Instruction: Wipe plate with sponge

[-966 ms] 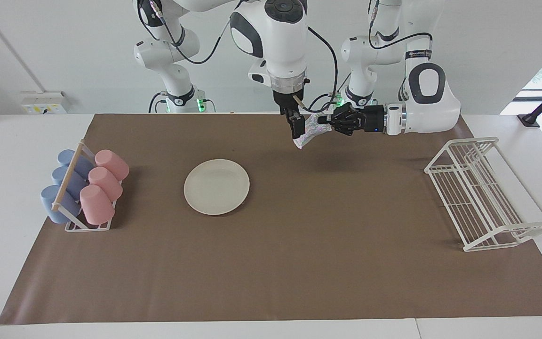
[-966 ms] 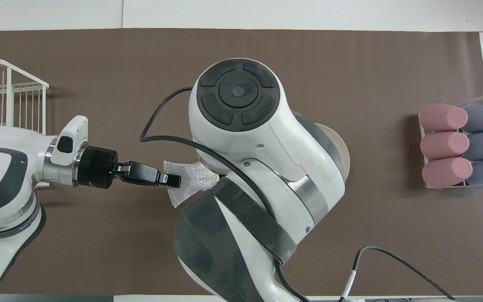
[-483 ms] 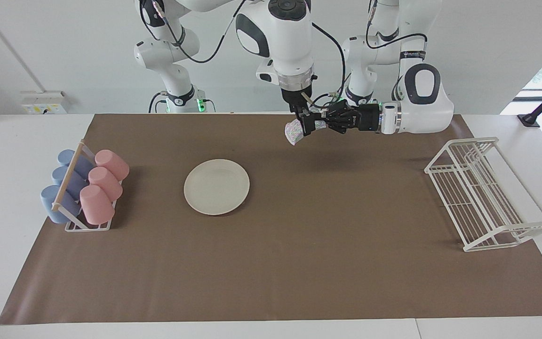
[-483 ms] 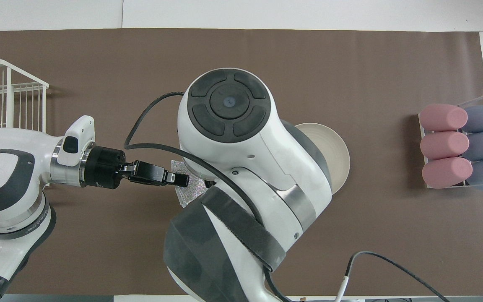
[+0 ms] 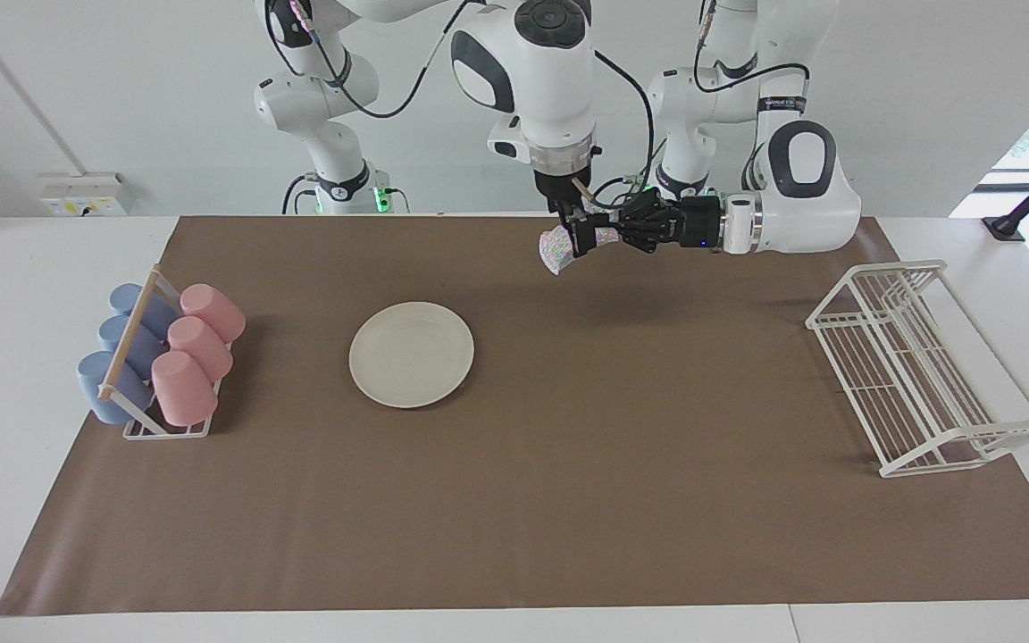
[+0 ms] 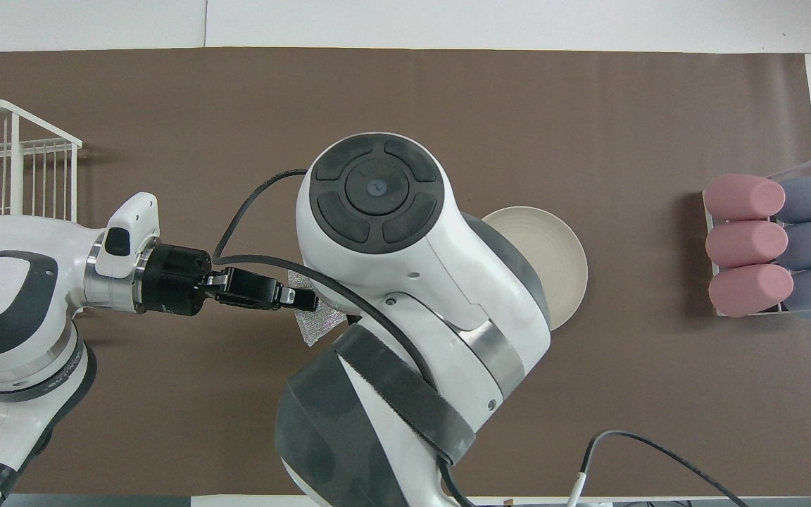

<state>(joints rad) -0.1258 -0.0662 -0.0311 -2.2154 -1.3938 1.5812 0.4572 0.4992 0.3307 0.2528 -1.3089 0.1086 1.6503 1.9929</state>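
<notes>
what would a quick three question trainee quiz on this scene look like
1. True or false: the sponge rests on the plate.
2. Which gripper is shut on the sponge? A) left gripper B) right gripper
3. How many pink cups sit in the cup rack?

Key:
1. False. It is held in the air over the brown mat, apart from the plate.
2. A. The right gripper is open around the sponge.
3. Three.

Open brown mat [image 5: 568,500] surrounds the round cream-white plate [image 5: 411,354]. A rack of pink and blue cups [image 5: 162,357] and a white wire rack [image 5: 921,371] block the mat's two ends.
</notes>
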